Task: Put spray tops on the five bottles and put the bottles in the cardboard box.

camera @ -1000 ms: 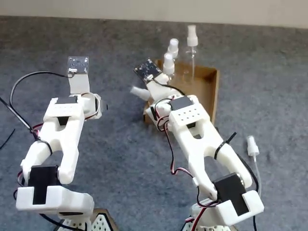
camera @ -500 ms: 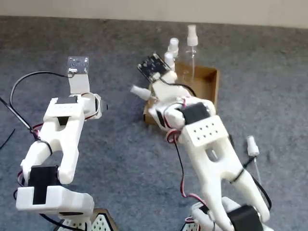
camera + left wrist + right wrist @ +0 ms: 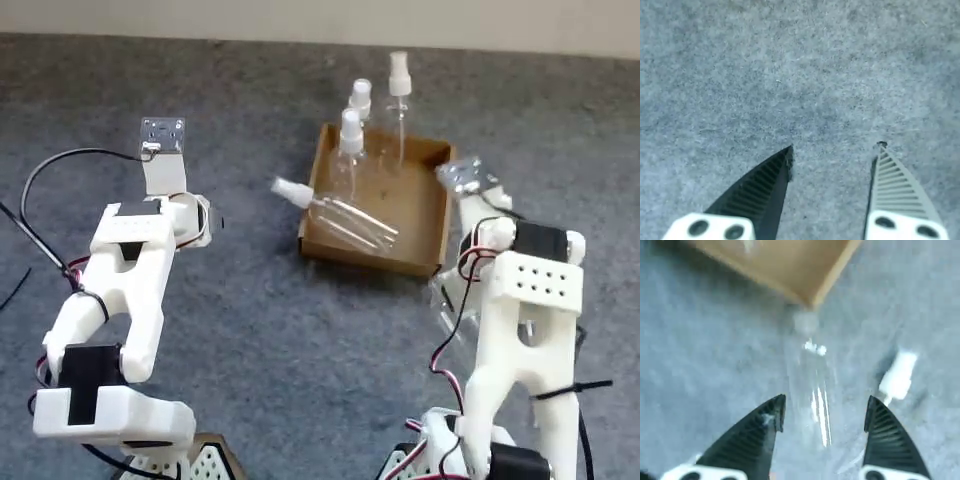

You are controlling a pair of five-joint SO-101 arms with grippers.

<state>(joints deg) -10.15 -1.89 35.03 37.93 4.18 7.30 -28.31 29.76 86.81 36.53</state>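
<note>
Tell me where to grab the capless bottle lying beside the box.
Probably grip the bottle across mid-body, from above: it lies flat on the carpet, neck toward the box corner, and the open right claw hangs over it with a finger on either side.

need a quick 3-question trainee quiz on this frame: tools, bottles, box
1. True or false: the right tool is shut on a bottle.
2. The left tool hangs over: A) bare carpet B) the box C) a spray top.
3. Fill in: the capless bottle lies on the carpet, ____ the cardboard box, with a loose spray top beside it.
Key: 1 false, it is open; 2 A; 3 outside.
</note>
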